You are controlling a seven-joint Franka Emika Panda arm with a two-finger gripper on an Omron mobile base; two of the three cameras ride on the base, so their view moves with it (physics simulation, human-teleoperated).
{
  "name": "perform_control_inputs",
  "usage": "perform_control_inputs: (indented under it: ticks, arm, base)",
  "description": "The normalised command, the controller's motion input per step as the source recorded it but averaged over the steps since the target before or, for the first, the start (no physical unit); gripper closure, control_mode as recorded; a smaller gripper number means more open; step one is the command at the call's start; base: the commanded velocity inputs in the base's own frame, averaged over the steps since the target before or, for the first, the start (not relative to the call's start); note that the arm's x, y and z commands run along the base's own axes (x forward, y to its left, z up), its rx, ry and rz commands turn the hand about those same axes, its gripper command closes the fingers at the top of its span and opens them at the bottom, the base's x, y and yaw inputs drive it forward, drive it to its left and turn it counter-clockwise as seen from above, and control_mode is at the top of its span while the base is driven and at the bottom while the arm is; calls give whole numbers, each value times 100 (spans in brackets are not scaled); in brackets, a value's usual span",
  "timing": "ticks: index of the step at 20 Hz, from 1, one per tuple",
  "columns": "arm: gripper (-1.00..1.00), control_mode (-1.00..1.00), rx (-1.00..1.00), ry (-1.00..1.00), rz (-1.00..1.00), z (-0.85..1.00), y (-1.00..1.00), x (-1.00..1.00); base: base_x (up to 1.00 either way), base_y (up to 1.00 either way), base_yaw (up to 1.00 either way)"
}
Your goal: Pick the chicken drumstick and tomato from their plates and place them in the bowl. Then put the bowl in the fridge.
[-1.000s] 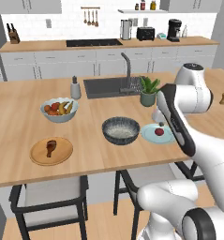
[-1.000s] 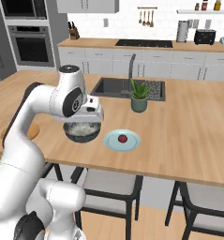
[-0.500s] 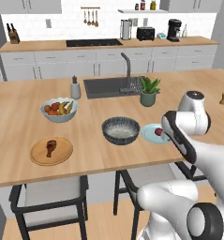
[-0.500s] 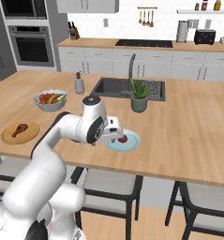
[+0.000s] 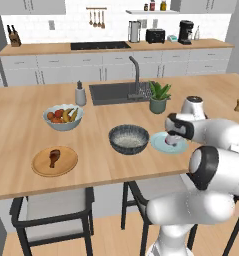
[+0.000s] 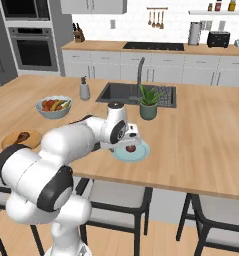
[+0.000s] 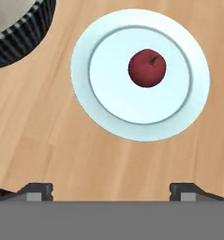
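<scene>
Nearest the camera on the hand, the end effector (image 7: 111,190) hangs released over the wooden tabletop (image 7: 48,140), its two dark finger tips (image 7: 36,191) set wide apart and grasping nothing. Just beyond them lies the light-blue plate (image 7: 85,70), with the tomato (image 7: 147,68) resting a little off its centre, stem upward, apart from both finger tips. The ribbed dark wall of the bowl (image 7: 19,44) sits in the upper left corner of the hand view, just beside the plate and not touching it.

From the left base view, the end effector (image 5: 172,141) hovers above the light-blue plate (image 5: 158,144) near the front edge of the tabletop (image 5: 21,120), and the bowl (image 5: 128,138) stands just to the plate's left, its pale speckled inside bare. Further left, the tan wooden plate (image 5: 54,161) carries the chicken drumstick (image 5: 54,157), well apart from the bowl. Behind it sits a light-blue fruit bowl (image 5: 63,117) of bananas and round fruit. Beyond that are a soap dispenser (image 5: 80,93), the sink (image 5: 118,92) with its tap, and a potted plant (image 5: 158,96).

In the right base view, the tomato (image 6: 131,148) shows on the light-blue plate (image 6: 136,154) just under the hand.
</scene>
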Motion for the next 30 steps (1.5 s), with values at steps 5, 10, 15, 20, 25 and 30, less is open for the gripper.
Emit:
perform_control_inputs:
  ticks: [5, 10, 15, 20, 25, 30]
  arm:
    - [-100, -100, 14, 20, 0, -7, -21, 100]
    - [-100, -100, 7, 17, 1, -30, -18, 75]
    - [-100, -100, 0, 15, 0, -56, 0, 49]
    - [-100, -100, 0, 15, 0, -48, 0, 35]
    - [-100, -100, 0, 12, 0, -19, 0, 12]
    - [-100, -100, 0, 6, 0, 0, 8, -19]
  base:
    - [0, 0, 0]
    - [0, 0, 0]
    - [0, 0, 0]
    - [0, 0, 0]
    - [0, 0, 0]
    - [0, 0, 0]
